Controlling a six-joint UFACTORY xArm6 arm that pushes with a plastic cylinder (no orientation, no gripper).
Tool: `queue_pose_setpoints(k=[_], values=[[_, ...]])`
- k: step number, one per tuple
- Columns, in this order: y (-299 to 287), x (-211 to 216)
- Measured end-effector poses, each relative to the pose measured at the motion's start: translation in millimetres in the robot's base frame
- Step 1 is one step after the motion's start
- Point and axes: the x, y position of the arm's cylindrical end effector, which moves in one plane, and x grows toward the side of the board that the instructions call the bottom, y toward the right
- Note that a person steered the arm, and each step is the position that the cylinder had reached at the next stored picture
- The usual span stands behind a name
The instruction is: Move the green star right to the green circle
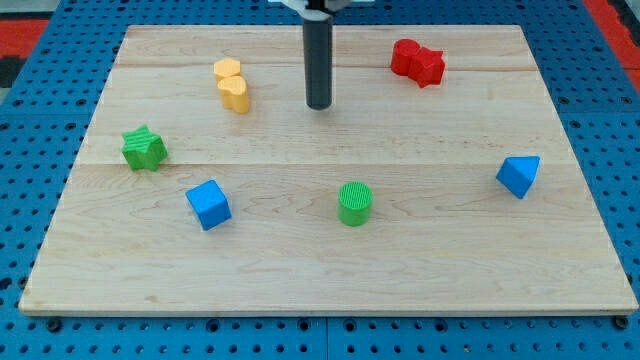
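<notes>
The green star (144, 148) lies near the board's left edge. The green circle (355, 203) stands right of the board's middle, toward the view's bottom. My tip (319, 104) rests on the board in the upper middle, far to the right of and above the star, and above the circle. It touches no block.
Two yellow blocks (232, 84) sit together left of my tip. Two red blocks (418, 62) sit at the upper right. A blue cube (208, 205) lies lower right of the star. A blue triangular block (518, 176) lies at the right. The wooden board (320, 270) lies on a blue pegboard.
</notes>
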Motion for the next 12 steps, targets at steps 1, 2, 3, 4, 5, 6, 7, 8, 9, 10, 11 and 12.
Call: queue_pose_setpoints(k=[1, 2, 3, 4, 5, 6, 7, 8, 9, 10, 11, 12], values=[[-24, 53], [-112, 45], [-207, 35], [-197, -2], [-259, 6], [-232, 63], [-203, 74], [-272, 73], [-300, 101], [-265, 121], [-203, 101], [-138, 84]])
